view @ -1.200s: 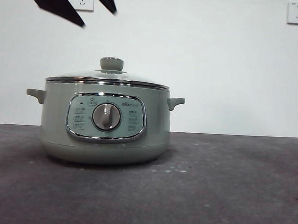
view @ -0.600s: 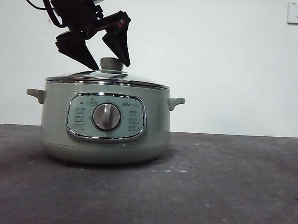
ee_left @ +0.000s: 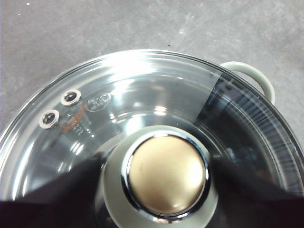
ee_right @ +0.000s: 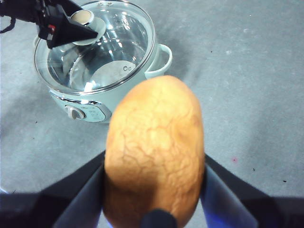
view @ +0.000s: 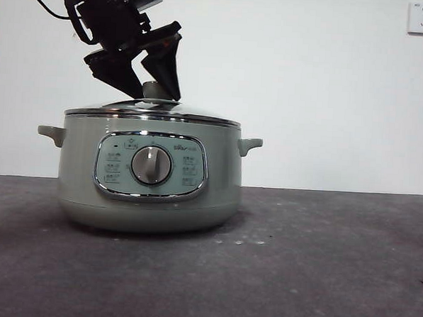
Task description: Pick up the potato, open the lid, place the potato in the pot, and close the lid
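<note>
Two pincers: left pincer (view: 150,97) spread astride lid (view: 153,111) knob; right pincer (ee_right: 154,190) grasping potato (ee_right: 154,152).

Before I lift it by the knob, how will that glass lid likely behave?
The lid is glass with a steel rim, so probably rigid, heavyish and breakable if dropped. Held only by its knob, it may tilt or swing. The left gripper straddles the knob; its smooth domed top could slip.

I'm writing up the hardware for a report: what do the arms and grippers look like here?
The left gripper has two black jaws shaped like pointed wedges, on a black wrist block with a pale grey box on it and a thin black cable looping off. The right gripper shows two black jaws with a bluish sheen on their inner faces. No markings are legible.
</note>
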